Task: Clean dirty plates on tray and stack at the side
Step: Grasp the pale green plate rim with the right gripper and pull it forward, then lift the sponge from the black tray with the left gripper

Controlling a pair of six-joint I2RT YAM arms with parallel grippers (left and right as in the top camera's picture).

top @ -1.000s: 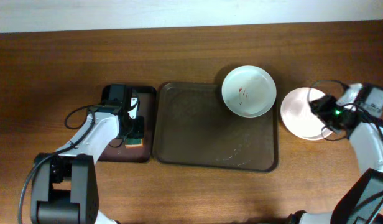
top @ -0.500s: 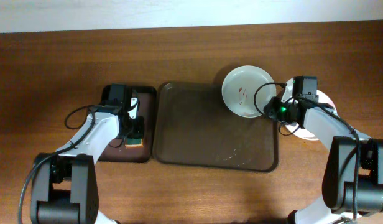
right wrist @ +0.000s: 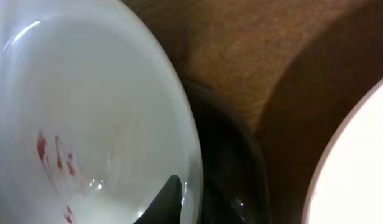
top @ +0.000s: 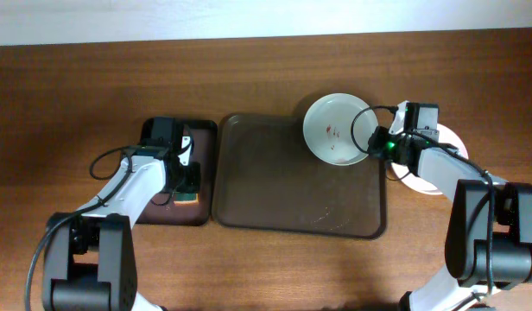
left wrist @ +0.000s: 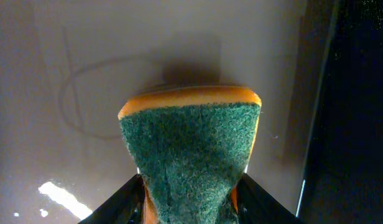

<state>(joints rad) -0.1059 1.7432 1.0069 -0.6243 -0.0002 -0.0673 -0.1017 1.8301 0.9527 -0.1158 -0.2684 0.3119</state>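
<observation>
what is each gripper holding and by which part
Left gripper holds the sponge by its near end. Right gripper seems to pinch the dirty plate at its right rim.

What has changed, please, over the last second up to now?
The right hand swung left from over the side stack to the right rim of the smeared plate, which slid slightly left on the tray. The left hand, holding the sponge, stayed put.
</observation>
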